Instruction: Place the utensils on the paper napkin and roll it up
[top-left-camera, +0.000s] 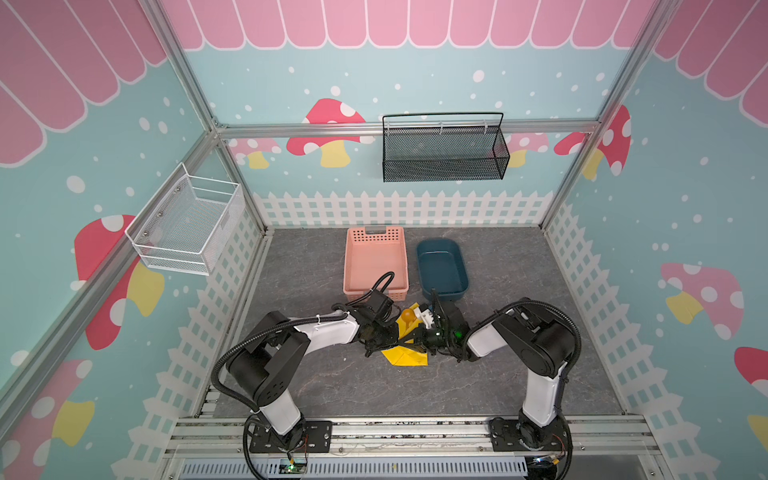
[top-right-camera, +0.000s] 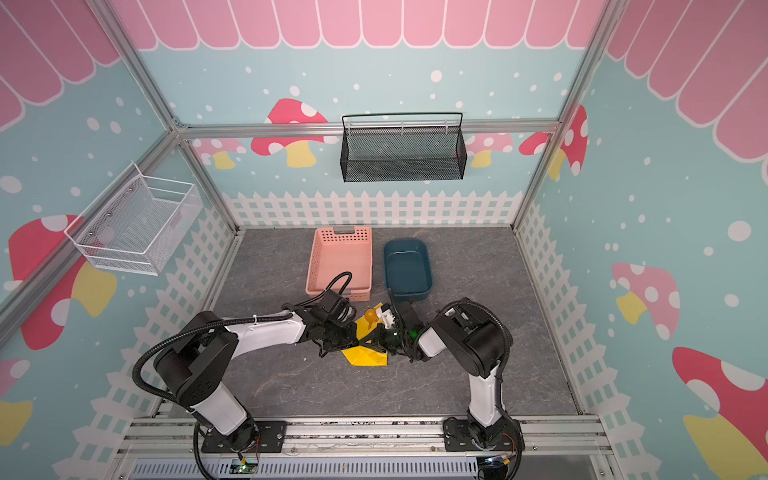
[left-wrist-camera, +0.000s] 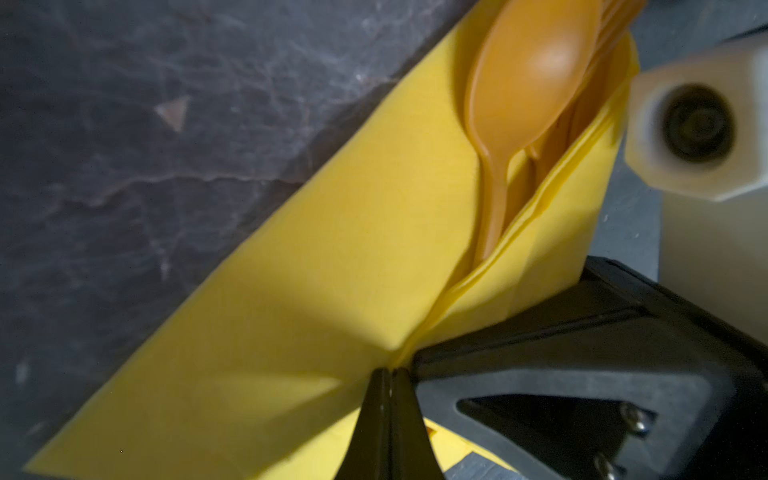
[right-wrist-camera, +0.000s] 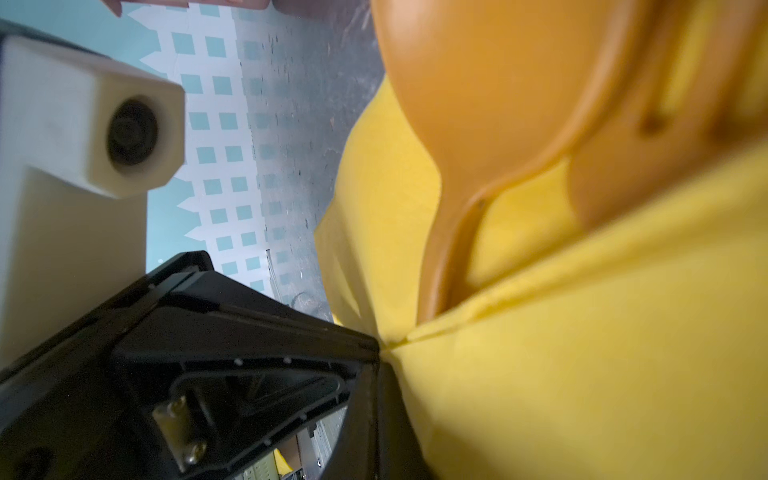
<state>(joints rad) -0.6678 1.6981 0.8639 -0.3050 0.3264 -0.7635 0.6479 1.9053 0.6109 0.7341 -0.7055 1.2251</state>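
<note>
Nearest you, the paper napkin lies on the grey table, its near corner flat between the two arm bases. Just past that corner both tools meet head-on. Your left gripper has its jaws pressed together on a crease of the napkin. Your right gripper comes in from the other side, jaws closed too, and it looks pinched on that same crease, tip almost against tip. So neither arm is nearer: they share one spot.

Here's what the roll turns on. The utensils lie in the fold with their long axis running away from you. The handles go down under the paper at the pinch, and the spoon shows its bowl at the far end, pointing toward the pink basket and the blue tub beyond. I judge the roll has to turn across that line, sideways, not along it.

Now the blind spots. The handles are buried in the fold. A second orange piece shows beside the spoon, too blurred to name, and the third you can't make out. In both top views the grippers cover the napkin's middle.
</note>
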